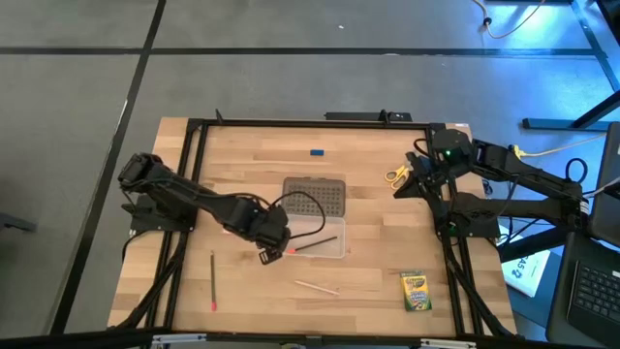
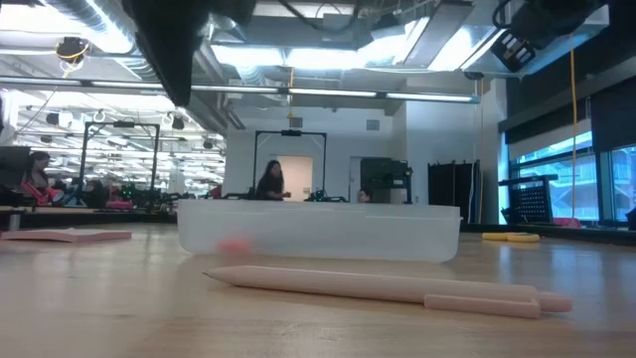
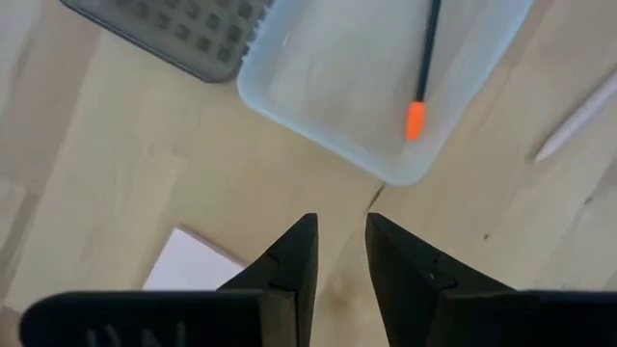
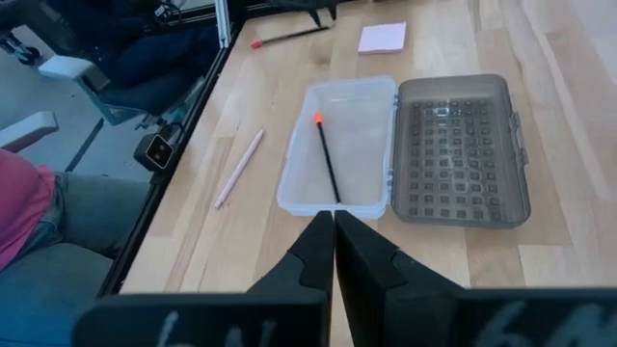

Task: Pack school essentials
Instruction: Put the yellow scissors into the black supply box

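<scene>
A clear case [image 1: 320, 236] lies open on the table, its grey dotted lid [image 1: 315, 197] flat beside it on the far side. A dark pencil with an orange eraser [image 3: 424, 58] lies inside the case. My left gripper [image 3: 339, 229] hovers open by the case's left near corner, above the wood, with the pink pad [image 3: 193, 262] just beside it. My right gripper [image 4: 334, 220] is shut and raised over the table's right far part, near the yellow-handled scissors [image 1: 396, 175]. A red pencil [image 1: 212, 281], a pale pencil [image 1: 317, 287], the crayon box [image 1: 416, 291] and the blue block [image 1: 317, 152] lie flat on the table.
A black frame rail [image 1: 310, 123] runs round the table. Bare wood shows between the case and the near edge. A person's leg and pink sleeve [image 4: 39, 222] are beside the table's near side in the right wrist view. People stand far off in the room [image 2: 270, 181].
</scene>
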You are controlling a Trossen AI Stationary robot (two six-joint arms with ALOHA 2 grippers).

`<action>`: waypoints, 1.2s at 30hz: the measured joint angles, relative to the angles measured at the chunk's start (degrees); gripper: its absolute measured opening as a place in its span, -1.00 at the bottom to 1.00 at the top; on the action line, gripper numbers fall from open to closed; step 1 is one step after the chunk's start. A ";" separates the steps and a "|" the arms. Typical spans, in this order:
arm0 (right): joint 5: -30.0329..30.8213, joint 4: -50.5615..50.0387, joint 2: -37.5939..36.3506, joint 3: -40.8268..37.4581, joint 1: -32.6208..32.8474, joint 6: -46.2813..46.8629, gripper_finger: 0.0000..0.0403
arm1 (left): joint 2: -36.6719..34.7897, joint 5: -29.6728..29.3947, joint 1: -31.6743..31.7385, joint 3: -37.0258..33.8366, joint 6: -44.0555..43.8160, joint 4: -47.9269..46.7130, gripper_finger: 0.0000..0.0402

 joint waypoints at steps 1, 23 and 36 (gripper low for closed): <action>-0.24 0.10 0.07 0.00 0.00 -0.02 -0.92 | -0.70 -1.22 -0.61 0.00 -0.84 -0.03 -0.59; 33.38 -10.26 13.73 -0.04 -0.47 16.63 -0.98 | -7.21 -12.59 -1.74 0.00 -5.56 -0.15 -0.59; 32.99 -6.25 25.86 1.54 -4.95 14.22 -0.58 | -7.21 -12.55 -1.61 0.00 -5.53 -0.15 -0.59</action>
